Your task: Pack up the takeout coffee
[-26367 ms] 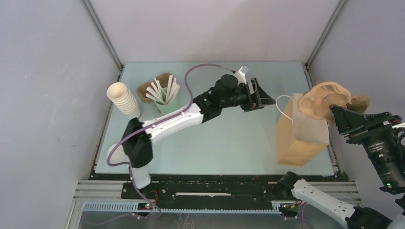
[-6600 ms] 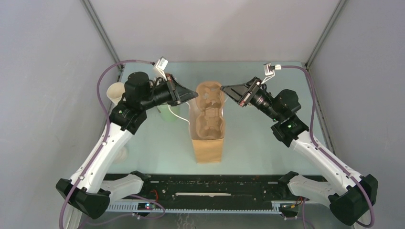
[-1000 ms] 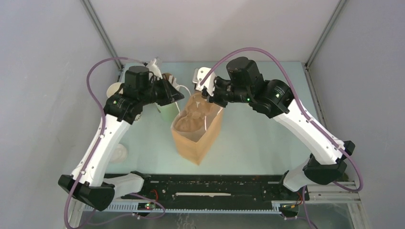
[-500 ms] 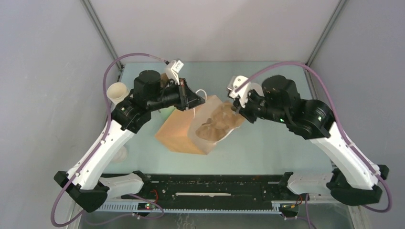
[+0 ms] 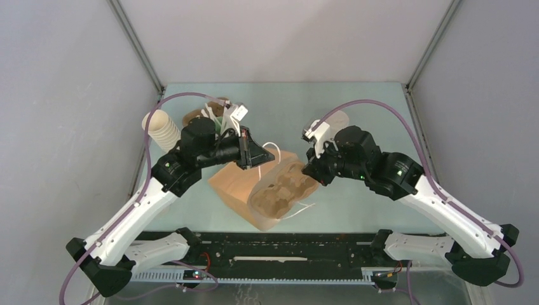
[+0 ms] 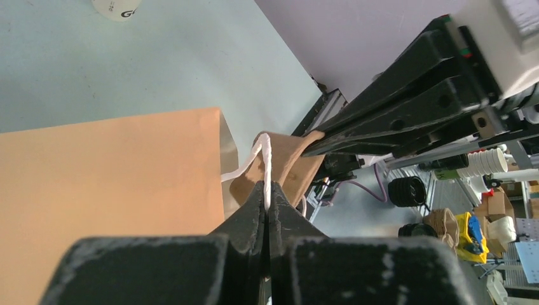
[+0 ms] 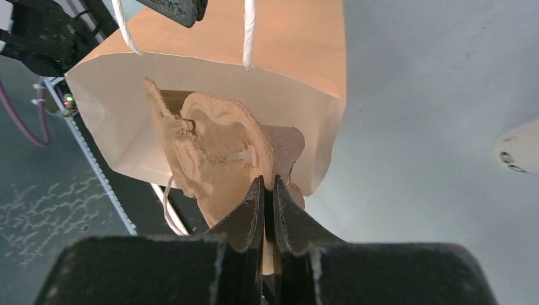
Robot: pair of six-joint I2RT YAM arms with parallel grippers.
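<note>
Top: shows takeout coffee (image 5: 337, 119) out on tabletop (image 5: 381, 101) toward far edge, right of centre, apart from tipped paper bag (image 5: 238, 184) by near edge; not yet packed.

Left wrist: pinches white handle (image 6: 266, 152) between closed left gripper (image 6: 267, 187) fingers.

Right wrist: clamps pulp carrier (image 7: 216, 140) in bag mouth between right gripper (image 7: 267, 181) fingers. Leaves loading undone.

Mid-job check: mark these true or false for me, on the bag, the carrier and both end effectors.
1. The left end effector is shut on the paper bag's white handle cord. True.
2. The right end effector is open, clear of everything. False: it is shut on the pulp carrier's edge.
3. The paper bag stands upright. False: it is tipped well over, mouth toward the near edge.
4. The pulp carrier lies partly inside the paper bag. True.
</note>
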